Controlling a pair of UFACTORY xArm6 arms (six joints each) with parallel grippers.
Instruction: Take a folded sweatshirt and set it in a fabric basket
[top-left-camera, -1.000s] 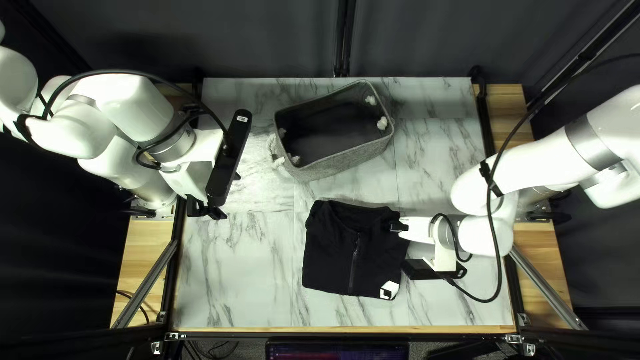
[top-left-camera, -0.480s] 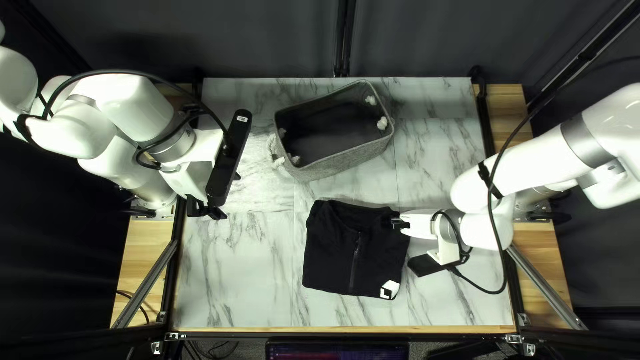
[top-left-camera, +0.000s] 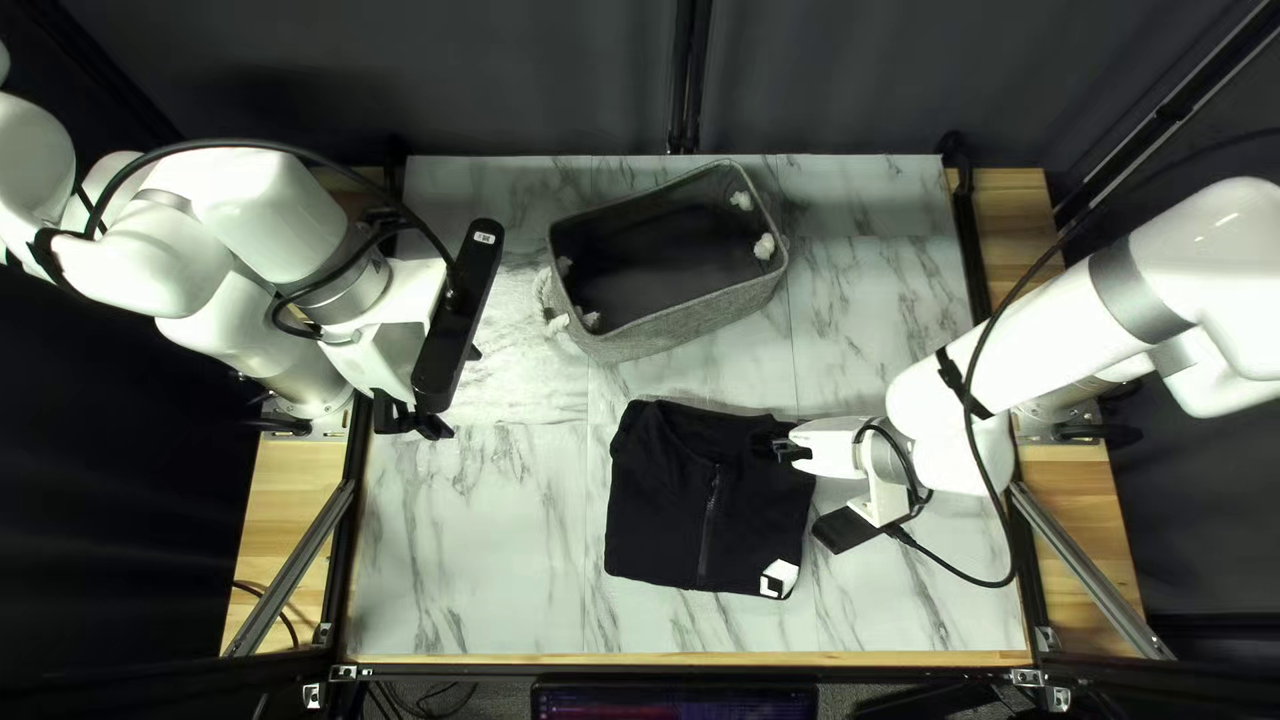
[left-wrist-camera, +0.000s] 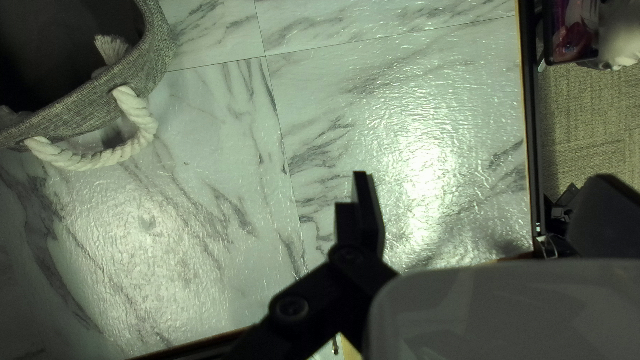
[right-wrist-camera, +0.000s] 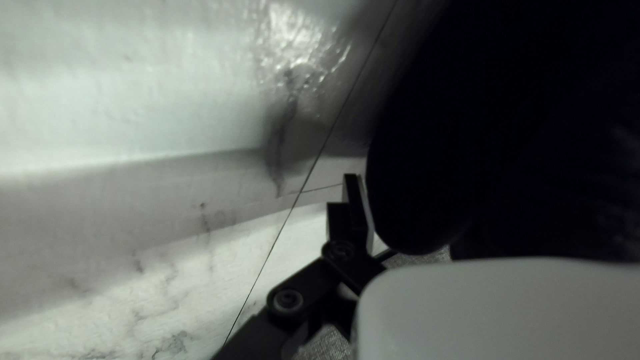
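In the top left view my left gripper [top-left-camera: 455, 391] hangs open at the table's left side, left of the basket and away from the sweatshirt. My right gripper [top-left-camera: 790, 451] is at the upper right edge of the folded black sweatshirt [top-left-camera: 667, 520], which lies flat. The grey fabric basket [top-left-camera: 700, 320] stands behind the sweatshirt, its dark inside visible. In the left wrist view one finger of my left gripper [left-wrist-camera: 360, 207] shows, with nothing against it. The right wrist view shows one finger of my right gripper [right-wrist-camera: 353, 207] close beside dark cloth [right-wrist-camera: 427, 147]; its other finger is hidden.
The marble-patterned table [top-left-camera: 467, 560] has bare surface left of the sweatshirt and in front of my left gripper. White rope handles [left-wrist-camera: 137, 120] stick out from the basket. A cable [top-left-camera: 994, 454] loops along my right arm.
My right arm has turned at the wrist and shifted slightly left, its gripper staying by the sweatshirt's upper right edge. The left arm, basket and sweatshirt look nearly unchanged.
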